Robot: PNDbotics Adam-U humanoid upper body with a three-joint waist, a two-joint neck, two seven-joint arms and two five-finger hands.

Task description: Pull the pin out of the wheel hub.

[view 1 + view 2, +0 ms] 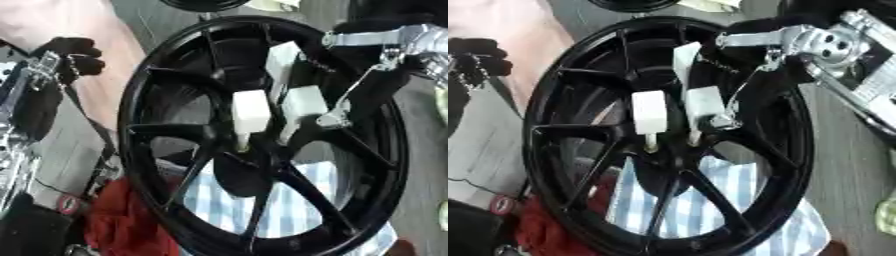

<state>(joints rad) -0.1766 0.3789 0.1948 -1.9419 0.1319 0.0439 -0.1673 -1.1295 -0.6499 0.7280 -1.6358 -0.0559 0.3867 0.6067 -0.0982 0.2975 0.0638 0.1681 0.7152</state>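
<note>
A black spoked wheel hub (166, 135) fills the middle of both views, lying tilted on a cloth. My right hand (815, 42) comes in from the upper right, silver at the wrist, and is open. Its fingers (250, 112) slant down toward the hub's centre. Below the three white blocks, short pale stems stand at the centre; I cannot tell which is the pin. My left hand (74, 54) is black with curled fingers. It sits apart from the wheel at the left edge, holding nothing.
A blue-and-white checked cloth (710, 200) lies under the wheel's lower half. A red cloth (122, 220) is bunched at the lower left. Another dark round object (206, 4) shows at the top edge. Grey table (850, 165) runs down the right side.
</note>
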